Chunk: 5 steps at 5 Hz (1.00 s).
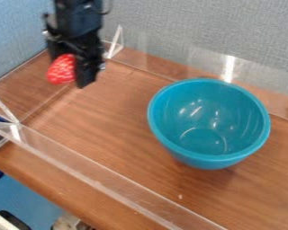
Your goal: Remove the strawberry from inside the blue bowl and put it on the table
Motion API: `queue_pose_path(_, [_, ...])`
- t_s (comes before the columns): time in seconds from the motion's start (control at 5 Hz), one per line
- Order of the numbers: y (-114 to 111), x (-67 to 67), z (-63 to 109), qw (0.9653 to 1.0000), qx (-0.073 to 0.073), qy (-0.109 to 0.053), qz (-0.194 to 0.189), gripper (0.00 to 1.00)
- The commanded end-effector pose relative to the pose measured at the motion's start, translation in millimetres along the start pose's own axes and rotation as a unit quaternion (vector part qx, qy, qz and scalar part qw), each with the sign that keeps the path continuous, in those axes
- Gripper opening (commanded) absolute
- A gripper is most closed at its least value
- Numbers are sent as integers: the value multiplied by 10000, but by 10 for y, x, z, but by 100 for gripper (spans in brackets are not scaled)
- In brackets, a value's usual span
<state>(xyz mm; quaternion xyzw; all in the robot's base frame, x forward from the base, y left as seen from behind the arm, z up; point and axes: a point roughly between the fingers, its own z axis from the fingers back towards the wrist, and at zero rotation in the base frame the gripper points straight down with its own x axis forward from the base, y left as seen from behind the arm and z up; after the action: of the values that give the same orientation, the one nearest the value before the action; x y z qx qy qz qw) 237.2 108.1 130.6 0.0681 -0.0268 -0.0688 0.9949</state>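
The carry is under way: the strawberry [62, 68] is out of the blue bowl [211, 123] and hangs in the air near the table's [104, 126] far left corner, above the wood and close to the clear acrylic wall [39, 65] on that side. The gripper [69, 70] has its black claw pinched narrow on the berry, red showing between the fingers. The arm comes down from the top of the view with the claw pointing straight down. The bowl sits empty toward the table's right edge, well apart from the claw. The next move, as I judge it, calls for lowering onto bare wood and opening the claw.
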Motion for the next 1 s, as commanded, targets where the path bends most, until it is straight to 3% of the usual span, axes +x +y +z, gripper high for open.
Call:
queue_pose_path(0.0, [168, -33, -81, 9999, 65, -61, 126, 0])
queue_pose_path(0.4, [106, -42, -445, 9999, -73, 27, 74, 0])
queue_pose_path(0.8, [-8, -41, -745, 9998, -183, 13, -67, 0])
